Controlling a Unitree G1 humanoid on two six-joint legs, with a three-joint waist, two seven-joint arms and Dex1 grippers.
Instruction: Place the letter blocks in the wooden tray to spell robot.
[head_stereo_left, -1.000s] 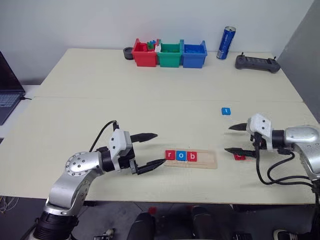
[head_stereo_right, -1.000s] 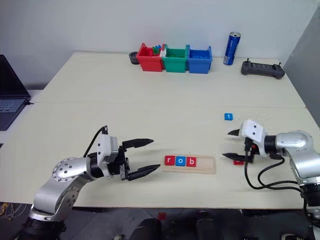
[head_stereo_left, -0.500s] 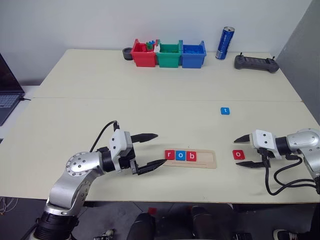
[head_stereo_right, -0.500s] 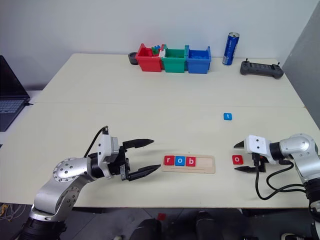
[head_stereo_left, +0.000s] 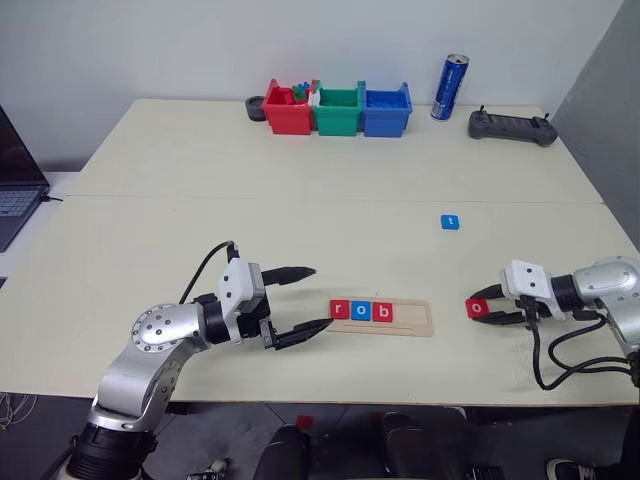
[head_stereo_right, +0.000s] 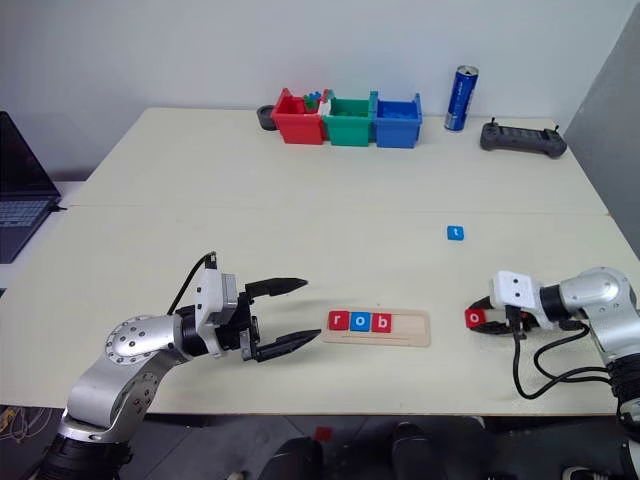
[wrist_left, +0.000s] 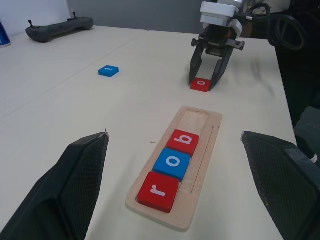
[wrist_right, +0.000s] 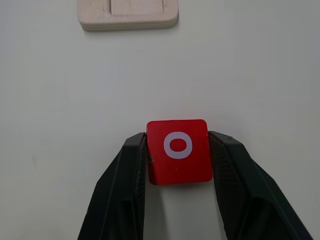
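Seen on a pale table (head_stereo_left: 300, 160): the wooden tray (head_stereo_left: 415, 320), lying near the front edge with three letter blocks seated in its recess — a red "r" block (head_stereo_left: 340, 309), a blue "o" block (head_stereo_left: 361, 311) and a red "b" block (head_stereo_left: 382, 312) — side by side at its left end, the right part of the recess bare. Off to the tray's right, on the tabletop, a red "o" block (wrist_right: 178, 151), pinched between the two black fingers of the right gripper (wrist_right: 178, 165), one finger pressed to each side of the tile, as caught in the right wrist view. Farther back, well apart from the tray, a blue "t" block (head_stereo_left: 451, 222), lying alone on the table. Just left of the tray, the left gripper (head_stereo_left: 305, 298), hovering with fingers spread wide and nothing between them, pointed toward the "r" end. Along the far edge: a red bin (head_stereo_left: 288, 106), a green bin (head_stereo_left: 339, 108) and a blue bin (head_stereo_left: 387, 110) in a row, a blue can (head_stereo_left: 450, 87) standing upright beside them, and a dark handheld controller (head_stereo_left: 513, 126) to its right. At the far left, part of a laptop (head_stereo_left: 15, 185).
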